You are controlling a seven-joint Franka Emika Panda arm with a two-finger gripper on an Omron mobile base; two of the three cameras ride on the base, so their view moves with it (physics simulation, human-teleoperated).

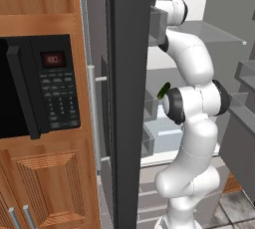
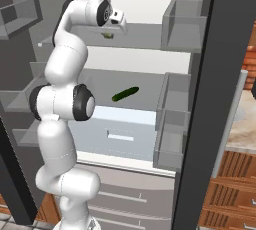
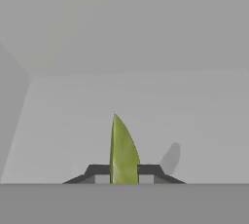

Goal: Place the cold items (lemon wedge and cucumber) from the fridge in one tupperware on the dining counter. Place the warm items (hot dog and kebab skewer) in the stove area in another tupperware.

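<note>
Up on the fridge [image 2: 180, 29] upper shelf, the pincer [image 3: 124, 172] is closed narrow on the lemon wedge [image 3: 122, 152]. Its thin, tapered rind could slip free during withdrawal. Below, the cucumber [image 2: 125, 94] lies on the middle shelf, right of the arm.

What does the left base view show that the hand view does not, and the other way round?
Left base view: the black microwave in wooden cabinets, the fridge door edge, and the cucumber lying on a lower shelf. Hand view: the pincer shut on the lemon wedge, seen close. Both share the pale grey fridge interior.
</note>
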